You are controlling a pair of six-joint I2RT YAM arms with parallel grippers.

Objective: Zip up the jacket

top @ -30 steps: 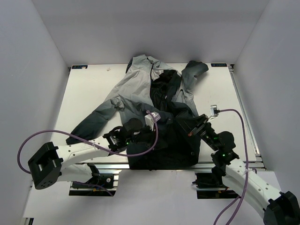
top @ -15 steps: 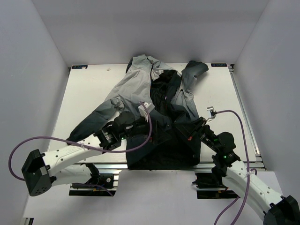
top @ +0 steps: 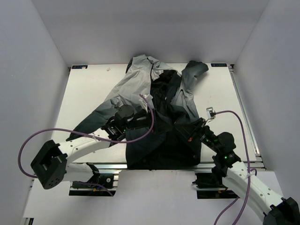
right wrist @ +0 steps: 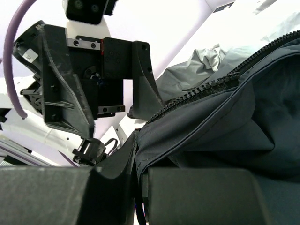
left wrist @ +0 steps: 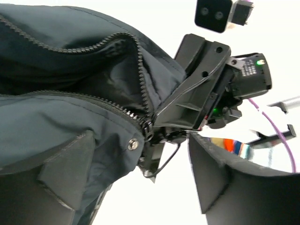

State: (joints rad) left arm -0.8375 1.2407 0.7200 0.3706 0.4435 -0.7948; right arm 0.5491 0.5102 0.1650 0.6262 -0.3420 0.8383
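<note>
The jacket point(top: 140, 86) lies spread on the table, light grey at the far end and dark charcoal at the near hem point(top: 161, 152). Its dark zipper is parted in the left wrist view, with the slider point(left wrist: 147, 129) beside a metal snap point(left wrist: 133, 144) at the hem. My left gripper point(top: 140, 123) point(left wrist: 145, 187) is open, and dark fabric lies against one of its fingers point(left wrist: 70, 173). My right gripper point(top: 185, 129) point(right wrist: 140, 187) is shut on the jacket's dark hem edge point(right wrist: 201, 140), just beside the slider. The two grippers face each other closely.
The white table point(top: 89, 89) extends left and right of the jacket. A dark sleeve point(top: 86, 126) runs out to the left and another sleeve point(top: 194, 70) is folded at the far right. Grey walls enclose the table. Purple cables loop from both arms.
My left arm has swung away from the table's near edge, its wrist now farther back over the jacket's left front. The right gripper has shifted only slightly and keeps hold of the hem.
</note>
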